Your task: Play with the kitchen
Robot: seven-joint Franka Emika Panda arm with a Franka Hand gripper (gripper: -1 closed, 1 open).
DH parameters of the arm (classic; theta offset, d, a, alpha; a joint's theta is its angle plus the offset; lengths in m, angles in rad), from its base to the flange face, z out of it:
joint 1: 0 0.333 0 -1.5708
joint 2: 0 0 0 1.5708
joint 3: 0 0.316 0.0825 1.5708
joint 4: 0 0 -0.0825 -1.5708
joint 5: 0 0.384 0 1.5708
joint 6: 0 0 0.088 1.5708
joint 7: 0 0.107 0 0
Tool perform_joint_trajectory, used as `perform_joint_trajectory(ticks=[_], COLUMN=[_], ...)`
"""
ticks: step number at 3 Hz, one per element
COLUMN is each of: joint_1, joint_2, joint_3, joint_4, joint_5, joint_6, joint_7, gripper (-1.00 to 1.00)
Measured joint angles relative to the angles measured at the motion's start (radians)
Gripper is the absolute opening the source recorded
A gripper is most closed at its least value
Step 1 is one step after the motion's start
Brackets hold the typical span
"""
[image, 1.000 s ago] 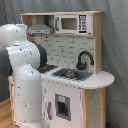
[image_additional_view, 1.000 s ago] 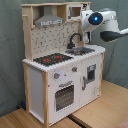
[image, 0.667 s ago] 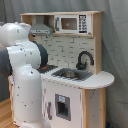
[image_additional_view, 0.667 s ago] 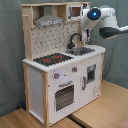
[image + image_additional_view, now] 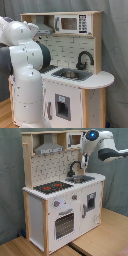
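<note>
From where I sit, my pincer (image 5: pixel 85 162) shows in the second exterior view, hanging from the white arm (image 5: pixel 102 147) that reaches in from the second exterior view's right. I cannot tell whether its fingers are apart or together; they blur against the backboard. It hangs pointing slantwise, holding nothing that I can make out.

Lower than the pincer and to its right in the first exterior view lies the sink (image 5: pixel 80 178), with the black faucet (image 5: pixel 74 167) curving just beside it, toward the second exterior view's left. Behind the pincer stands the pegboard back (image 5: pixel 52 170). Further to the second exterior view's left of the pincer, at counter level, sits the stovetop (image 5: pixel 52 187) with its red rings, and above that the grey hood (image 5: pixel 49 148). Below the pincer, on the front face, are the knobs (image 5: pixel 57 204) and the oven door (image 5: pixel 64 225).

All of this is the kitchen (image 5: pixel 62 193), standing upright on a wooden floor (image 5: pixel 100 238). In the first exterior view, the arm's bulky white body fills the first exterior view's left and hides part of the pincer; the microwave panel (image 5: pixel 72 23) shows up top.
</note>
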Motion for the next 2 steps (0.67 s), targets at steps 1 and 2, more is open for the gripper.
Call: perform_joint_trajectory(ticks=[1, 2], joint_1=[-0.022, -0.035], joint_2=[0.043, 0.076], joint_3=[-0.04, -0.109], joint_4=[0.0, -0.004], joint_5=[0.077, 0.115], joint_6=[0.012, 0.064], joint_7=[0.025, 0.013], gripper=[1.0, 1.0])
